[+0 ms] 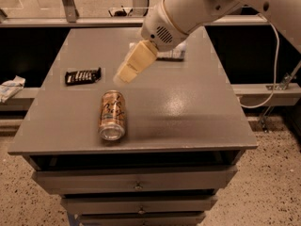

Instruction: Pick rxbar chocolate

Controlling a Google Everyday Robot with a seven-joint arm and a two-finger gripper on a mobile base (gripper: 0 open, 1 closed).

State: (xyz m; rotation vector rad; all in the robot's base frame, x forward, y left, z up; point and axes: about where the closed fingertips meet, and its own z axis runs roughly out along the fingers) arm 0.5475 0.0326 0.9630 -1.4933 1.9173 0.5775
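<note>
Gripper in the air, chocolate bar not yet reached

The gripper [125, 73] hovers above the worktop [193, 102], right of the rxbar chocolate [83, 76]; I cannot tell if it is released or clenched. The bar lies flat near the left edge, thin, black and crinkly, so I would come straight down across its narrow width, clear of the round metal can [112, 115].

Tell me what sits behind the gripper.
A bottle lying on the table, mostly covered by the arm; only its labelled part shows. The gripper hovers near the rxbar chocolate.
</note>
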